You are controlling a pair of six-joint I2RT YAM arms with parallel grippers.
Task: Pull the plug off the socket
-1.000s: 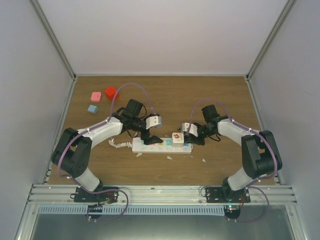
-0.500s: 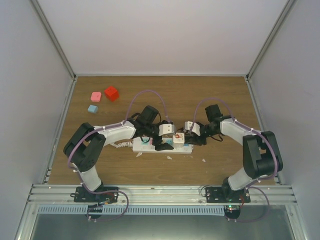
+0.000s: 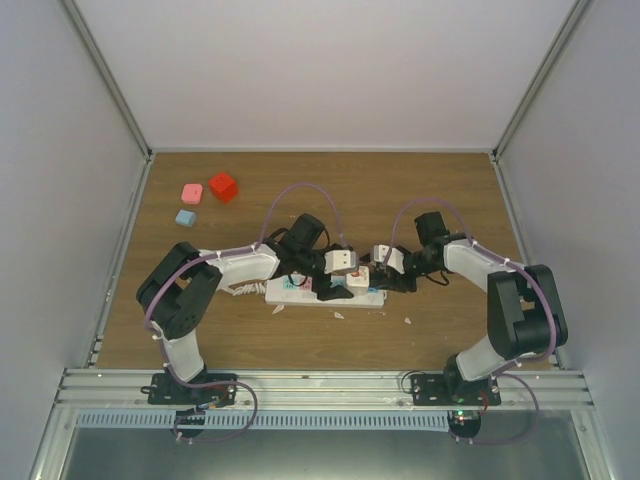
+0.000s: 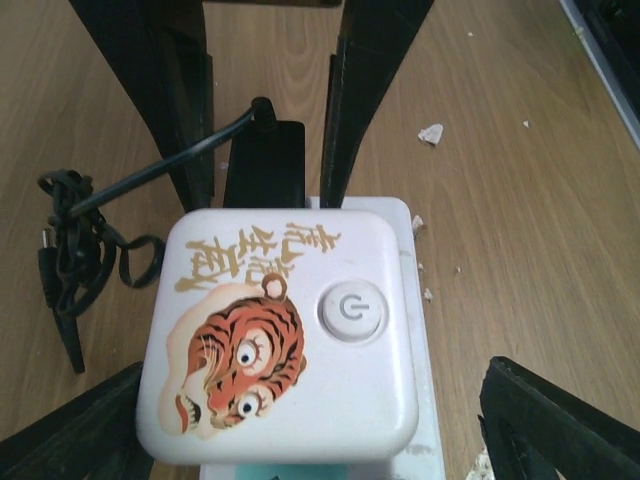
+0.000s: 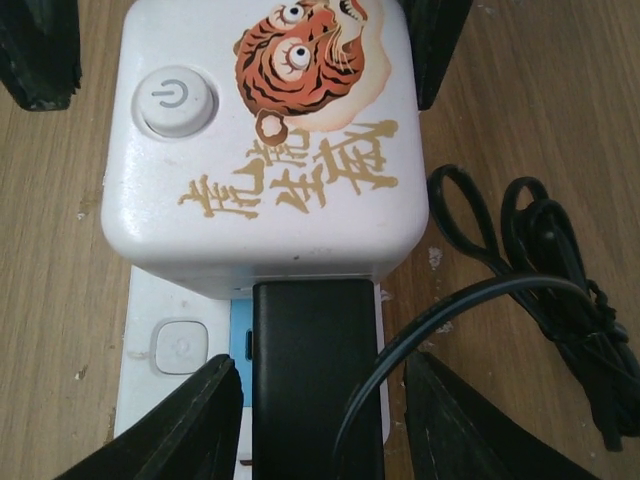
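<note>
The socket is a long white power strip (image 3: 310, 293) lying across the middle of the table. A white square plug with a tiger picture and a power button (image 3: 357, 279) sits in it, and a black plug (image 5: 315, 380) sits just beyond, at the strip's right end. My left gripper (image 4: 312, 405) is open, with one finger (image 4: 70, 430) on each side of the tiger plug (image 4: 280, 330) and a gap at the right. My right gripper (image 5: 320, 400) is open around the black plug, its fingers (image 5: 170, 420) close beside it. The strip's edge (image 5: 170, 320) shows below the tiger plug (image 5: 265, 140).
A bundled black cord (image 5: 560, 270) runs from the black plug over the table beside the strip; it also shows in the left wrist view (image 4: 70, 250). The strip's white cord stub (image 3: 240, 288) lies at its left end. A red cube (image 3: 222, 186), a pink block (image 3: 191, 192) and a blue block (image 3: 185, 217) lie at the back left.
My left gripper has moved right along the strip, from its left part to the tiger plug. My right gripper has shifted slightly at the black plug.
</note>
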